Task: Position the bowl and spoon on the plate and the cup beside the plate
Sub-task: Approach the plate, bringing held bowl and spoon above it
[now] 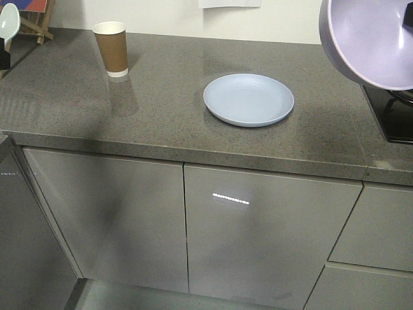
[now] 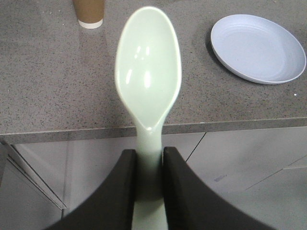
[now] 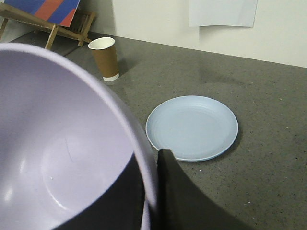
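1. The plate [image 1: 248, 99] lies bare on the counter [image 1: 161, 110]; nothing is on it yet.
2. The bowl [image 1: 374, 39] is in the air, above and to the right of the plate, tilted so its inside shows. The right fingers [image 3: 169, 187] pinch its rim, one inside the wall and one outside.
3. The spoon [image 2: 148, 67] is also held aloft, well to the left of the plate. The left fingers [image 2: 125, 187] are closed narrow on its handle, with the scoop pointing forward.
4. The cup [image 1: 111, 48] stands upright on the counter, well apart from the plate on its left and nearer the wall.
5. Judging from this, the bowl and spoon are in hand but nothing is placed. The bowl has to go down on the plate, the spoon has to join it there, and the cup has to be brought next to the plate.
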